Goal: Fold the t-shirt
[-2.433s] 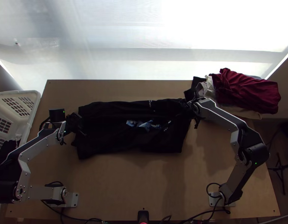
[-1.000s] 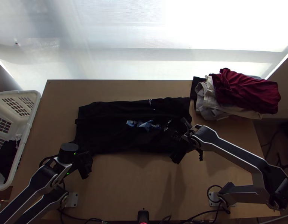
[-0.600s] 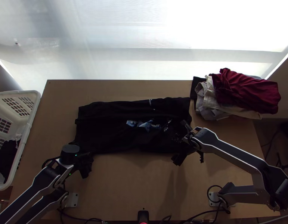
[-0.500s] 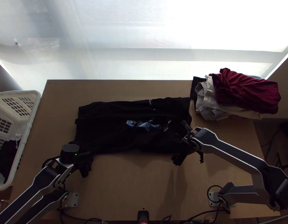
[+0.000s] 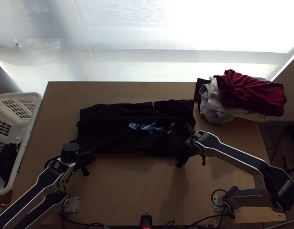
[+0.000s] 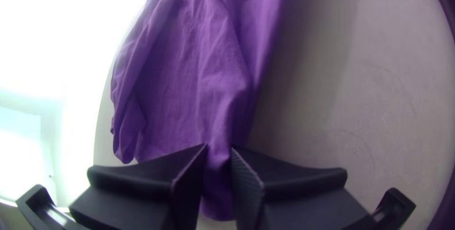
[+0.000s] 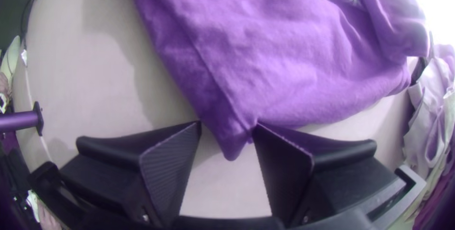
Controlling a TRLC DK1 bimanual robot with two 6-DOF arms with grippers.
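Lying as a long strip on the table (image 5: 127, 191), the black t-shirt (image 5: 112, 133) seems partly folded; further folding is left. Its near edge is pinched by the left gripper (image 6: 219, 150); one corner is flanked, ungripped, by the widely parted right gripper (image 7: 228, 124).

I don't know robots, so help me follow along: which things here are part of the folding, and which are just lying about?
For the job:
dark t-shirt
table under it
left gripper, closed on the shirt
right gripper, open around a corner

Just lying about:
dark red cloth
pale cloth beneath it
white basket, holding dark cloth
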